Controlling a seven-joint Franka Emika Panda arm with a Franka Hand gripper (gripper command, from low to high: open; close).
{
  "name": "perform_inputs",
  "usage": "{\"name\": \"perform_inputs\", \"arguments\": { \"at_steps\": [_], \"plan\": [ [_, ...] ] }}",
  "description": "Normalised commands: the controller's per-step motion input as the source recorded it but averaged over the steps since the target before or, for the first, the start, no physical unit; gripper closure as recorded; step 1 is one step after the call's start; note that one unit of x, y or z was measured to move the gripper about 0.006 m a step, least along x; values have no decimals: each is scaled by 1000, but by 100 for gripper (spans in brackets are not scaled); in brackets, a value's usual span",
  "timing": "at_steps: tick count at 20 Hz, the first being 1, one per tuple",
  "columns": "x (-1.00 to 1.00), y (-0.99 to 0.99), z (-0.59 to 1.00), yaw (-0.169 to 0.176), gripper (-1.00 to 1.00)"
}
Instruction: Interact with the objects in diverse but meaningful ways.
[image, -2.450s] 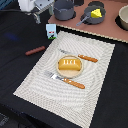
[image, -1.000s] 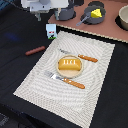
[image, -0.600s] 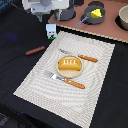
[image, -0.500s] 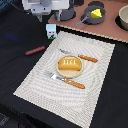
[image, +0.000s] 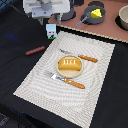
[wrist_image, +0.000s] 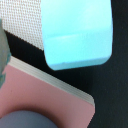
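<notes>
My gripper (image: 49, 20) hangs just above the light blue milk carton (image: 51, 31), which stands upright at the placemat's far corner. The fingers are wide open. The wrist view shows the carton's pale top (wrist_image: 77, 32), very close. An orange-brown bread loaf (image: 69, 64) lies on a small plate mid-mat. On the black cloth at the exterior view's left lies the reddish sausage (image: 35, 50). The small grey frying pan (image: 90, 16) on the pink board holds the yellow cheese wedge (image: 96, 12).
An orange-handled fork (image: 67, 80) and knife (image: 85, 58) flank the plate on the striped placemat (image: 35, 82). A cream-coloured bowl (image: 123, 18) stands at the far right on the pink board (wrist_image: 47, 100). A grey rounded shape (wrist_image: 22, 122) shows beside the board.
The arm has shifted slightly toward the exterior view's right, ending over the milk carton. The carton, loaf, sausage and cutlery have not moved.
</notes>
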Motion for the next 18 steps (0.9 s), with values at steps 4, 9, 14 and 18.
{"name": "perform_inputs", "arguments": {
  "at_steps": [4,9,14,18],
  "plan": [
    [134,269,-296,0,-100],
    [18,359,-282,0,-100],
    [43,361,-278,0,-100],
    [56,329,-292,0,-100]
  ]
}}
